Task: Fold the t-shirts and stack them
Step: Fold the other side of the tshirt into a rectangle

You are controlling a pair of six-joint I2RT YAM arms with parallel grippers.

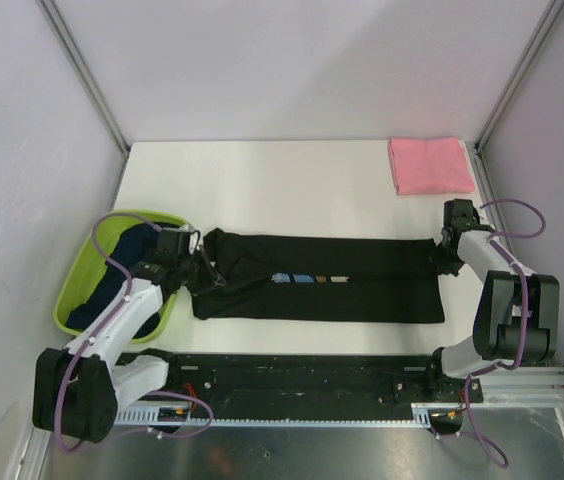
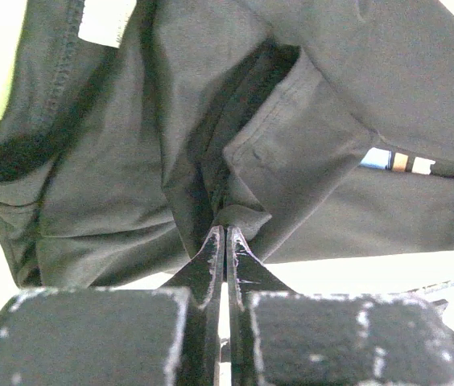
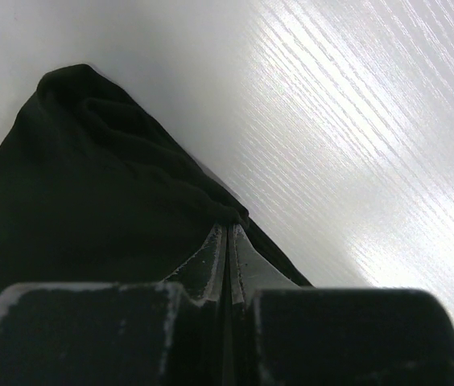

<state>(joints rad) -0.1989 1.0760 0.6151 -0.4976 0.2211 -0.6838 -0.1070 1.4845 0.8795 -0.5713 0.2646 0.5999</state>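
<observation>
The black t-shirt lies stretched across the table as a long folded band, with a strip of its blue, brown and white print showing in the fold. My left gripper is shut on the shirt's left end; in the left wrist view the jaws pinch a fold of the black cloth. My right gripper is shut on the shirt's right end; in the right wrist view the jaws pinch the black cloth. A folded pink t-shirt lies at the back right. A dark navy shirt sits in the basin.
A lime-green plastic basin stands at the left edge, under my left arm. White walls with metal posts close in the table on three sides. A black rail runs along the near edge.
</observation>
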